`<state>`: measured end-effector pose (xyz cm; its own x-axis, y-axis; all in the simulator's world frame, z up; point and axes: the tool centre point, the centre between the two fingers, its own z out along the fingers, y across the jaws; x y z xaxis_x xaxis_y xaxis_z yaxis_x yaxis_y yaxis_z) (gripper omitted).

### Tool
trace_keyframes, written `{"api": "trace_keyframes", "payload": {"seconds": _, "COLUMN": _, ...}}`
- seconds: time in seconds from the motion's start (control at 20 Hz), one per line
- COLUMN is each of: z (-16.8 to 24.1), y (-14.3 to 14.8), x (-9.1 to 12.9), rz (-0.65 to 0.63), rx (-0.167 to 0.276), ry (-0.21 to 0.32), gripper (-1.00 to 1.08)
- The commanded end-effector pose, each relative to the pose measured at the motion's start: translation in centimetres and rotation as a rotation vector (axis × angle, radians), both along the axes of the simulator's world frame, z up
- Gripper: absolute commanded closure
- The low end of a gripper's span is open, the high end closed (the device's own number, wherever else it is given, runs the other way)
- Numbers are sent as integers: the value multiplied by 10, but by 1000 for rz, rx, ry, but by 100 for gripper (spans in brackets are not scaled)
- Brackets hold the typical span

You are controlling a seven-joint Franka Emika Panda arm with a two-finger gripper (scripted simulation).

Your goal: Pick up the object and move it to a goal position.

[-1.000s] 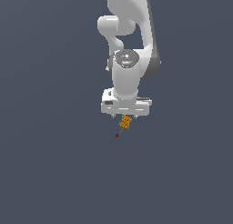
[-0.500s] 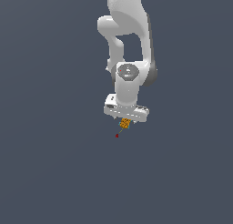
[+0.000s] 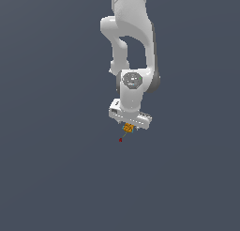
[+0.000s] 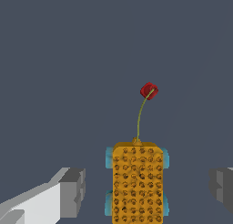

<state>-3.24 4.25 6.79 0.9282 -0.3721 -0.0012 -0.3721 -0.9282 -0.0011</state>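
Observation:
The object [image 4: 137, 184], a small orange block with a dark dotted grid and teal bits at its sides, sits between my fingers in the wrist view. My white gripper [image 4: 148, 190] is open, with a gap between the block and each grey fingertip [image 4: 73, 191]. In the exterior view the gripper [image 3: 129, 127] hangs straight over the object [image 3: 128, 128], and its fingers are still above it, on either side. The object's pull handle, tiny and dark red, lies just beyond the block toward the exterior view's left. A thin greenish line joins the block to this handle [image 4: 149, 90] in the wrist view.
A flat dark grey-blue ground [image 3: 56, 178] fills both views. The white arm [image 3: 133, 47] rises above the gripper. Nothing else shows.
The gripper has come down over the block and the wrist has turned a little. The block and the red handle have stayed where they were.

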Motion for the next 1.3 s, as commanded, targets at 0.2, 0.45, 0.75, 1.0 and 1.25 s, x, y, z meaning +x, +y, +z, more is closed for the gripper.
{"api": "trace_keyframes", "payload": {"seconds": 0.2, "z": -3, "y": 0, "x": -1, "rz": -7, "rx": -1, "ry": 0, "gripper": -92}}
{"api": "trace_keyframes", "payload": {"seconds": 0.45, "z": -18, "y": 0, "x": -1, "rz": -8, "rx": -1, "ry": 0, "gripper": -92}}
{"api": "trace_keyframes", "payload": {"seconds": 0.75, "z": -46, "y": 0, "x": -2, "rz": -11, "rx": -1, "ry": -1, "gripper": -92}}
{"api": "trace_keyframes", "payload": {"seconds": 1.0, "z": -53, "y": 0, "x": -1, "rz": -11, "rx": -1, "ry": -1, "gripper": -92}}
{"api": "trace_keyframes", "payload": {"seconds": 1.25, "z": -53, "y": 0, "x": -1, "rz": -11, "rx": -1, "ry": -1, "gripper": 108}}
